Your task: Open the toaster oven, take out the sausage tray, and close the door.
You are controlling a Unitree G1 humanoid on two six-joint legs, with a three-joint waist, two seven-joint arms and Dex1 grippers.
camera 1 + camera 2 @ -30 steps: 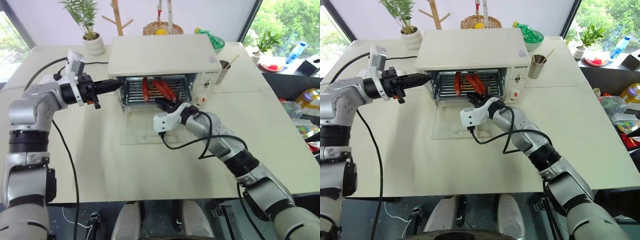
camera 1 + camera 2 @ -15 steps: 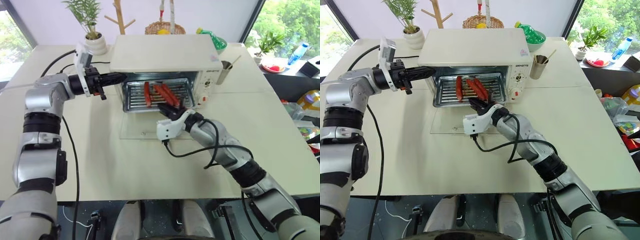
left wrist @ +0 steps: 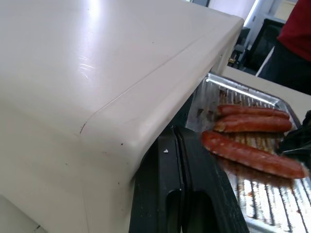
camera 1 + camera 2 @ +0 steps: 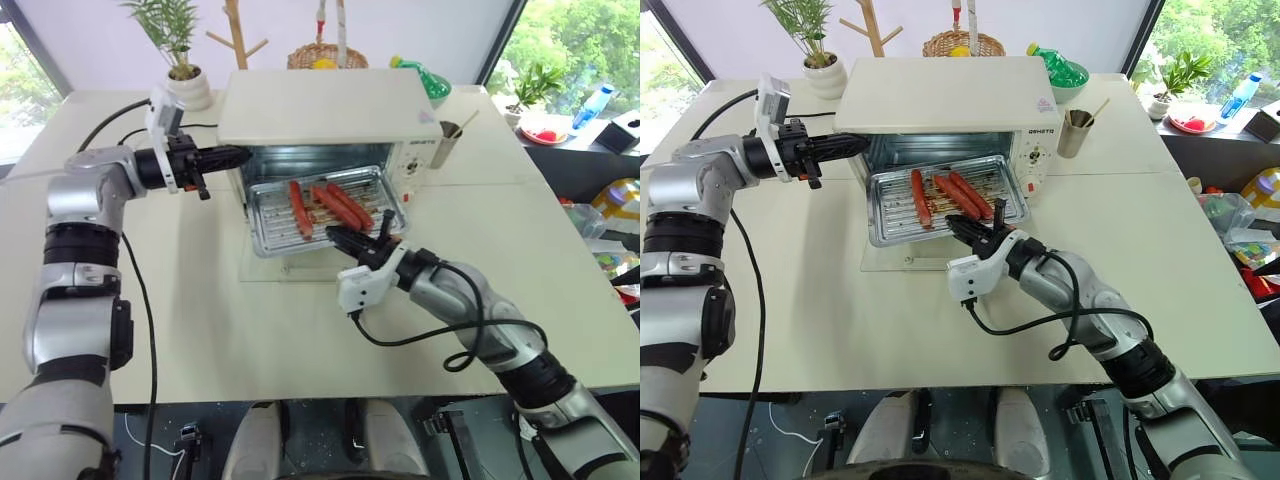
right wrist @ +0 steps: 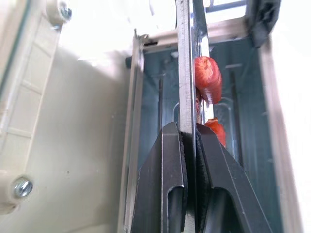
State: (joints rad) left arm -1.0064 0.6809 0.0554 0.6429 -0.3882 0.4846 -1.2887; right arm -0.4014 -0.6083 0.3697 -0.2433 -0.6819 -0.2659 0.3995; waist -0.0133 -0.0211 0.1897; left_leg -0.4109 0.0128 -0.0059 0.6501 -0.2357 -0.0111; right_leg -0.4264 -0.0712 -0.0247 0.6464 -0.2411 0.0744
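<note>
Right wrist view, right tool [image 5: 188,133] clamping sausage tray [image 5: 185,73]

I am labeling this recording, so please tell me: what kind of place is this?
Probably an office or lab set up as a test kitchen: a toaster oven on a plain table, potted plants by large windows.

Toaster oven [image 4: 330,110] is seen at centre-top of the tabletop [image 4: 200,310], its door [image 4: 300,268] laid flat open toward 6 o'clock. Sausage tray [image 4: 322,212] is drawn partway out over the door, w/ three red sausages on it. Tray's front rim is pinched at approx. 5 o'clock by the right gripper [image 4: 345,240], jaws closed on it. Left gripper [image 4: 232,156], jaws closed, is held against the oven's upper corner at 9 o'clock.
</note>
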